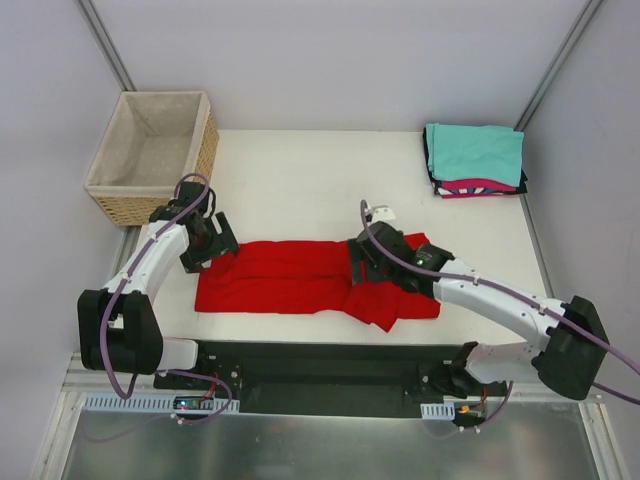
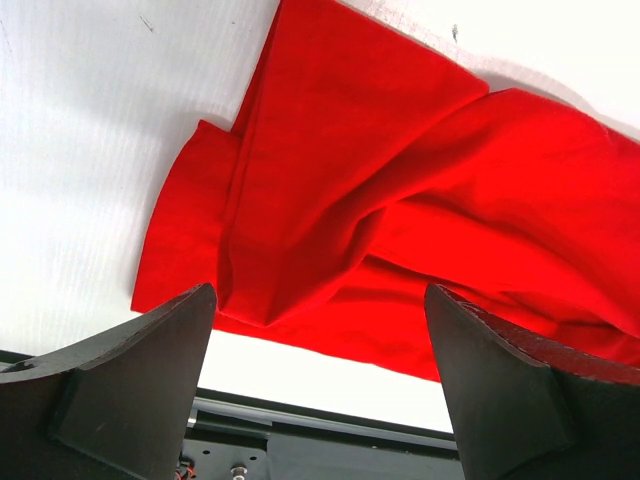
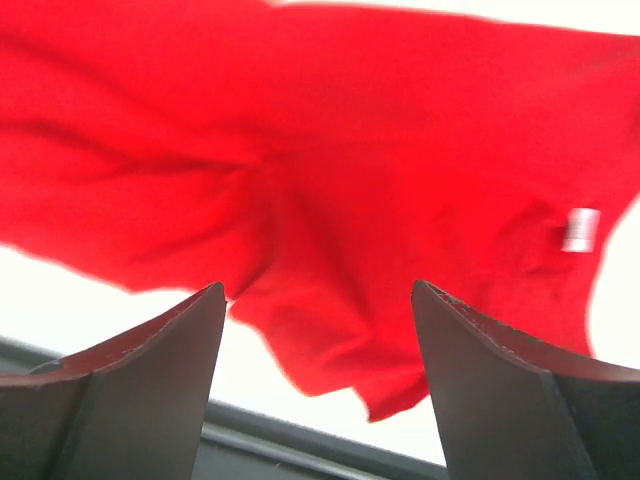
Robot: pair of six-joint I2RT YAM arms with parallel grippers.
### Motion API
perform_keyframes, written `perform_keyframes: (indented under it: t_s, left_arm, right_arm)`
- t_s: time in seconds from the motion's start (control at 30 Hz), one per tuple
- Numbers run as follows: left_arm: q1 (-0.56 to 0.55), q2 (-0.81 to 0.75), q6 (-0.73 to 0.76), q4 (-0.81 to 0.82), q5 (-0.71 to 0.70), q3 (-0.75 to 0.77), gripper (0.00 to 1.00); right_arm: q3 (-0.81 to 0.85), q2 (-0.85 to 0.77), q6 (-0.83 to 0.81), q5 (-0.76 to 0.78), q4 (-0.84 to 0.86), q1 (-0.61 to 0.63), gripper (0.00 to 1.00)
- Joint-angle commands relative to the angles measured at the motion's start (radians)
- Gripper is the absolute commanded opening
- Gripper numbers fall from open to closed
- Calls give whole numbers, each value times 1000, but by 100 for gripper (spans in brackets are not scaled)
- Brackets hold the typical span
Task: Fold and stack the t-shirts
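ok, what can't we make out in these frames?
1. Top view: teal shirt covers the lower shirts, only edges show; count unclear.
2. Right wrist: blurred; white label on the red shirt unreadable.
3. Left wrist: red shirt's right side cut by frame edge.

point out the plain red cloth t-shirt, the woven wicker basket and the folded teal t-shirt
plain red cloth t-shirt (image 1: 290, 275), top view, middle of its body
woven wicker basket (image 1: 135, 208), top view, near outer wall
folded teal t-shirt (image 1: 475, 152), top view, centre of its upper face
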Motion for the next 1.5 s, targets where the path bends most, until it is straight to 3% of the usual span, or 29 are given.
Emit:
perform_keyframes:
  t_s: [0.0,0.13,0.5,1.07,1.47]
  left_arm:
    - [-9,-38,13,-6,5,-7,86]
    - [-9,-41,16,-6,7,-9,86]
    - [-9,-38,19,-6,4,-9,86]
    - [-9,-20,21,-7,-1,-2,86]
    - [-9,-12,21,-7,-3,-7,86]
  right_arm:
    - [0,44,3,40,-42,-132,78]
    - [2,139,22,-15,-22,-222,78]
    - [-14,284,84,-102,24,-223,75]
    - [7,400,126,-12,-102,-245,75]
    - [61,462,121,31,-206,-379,75]
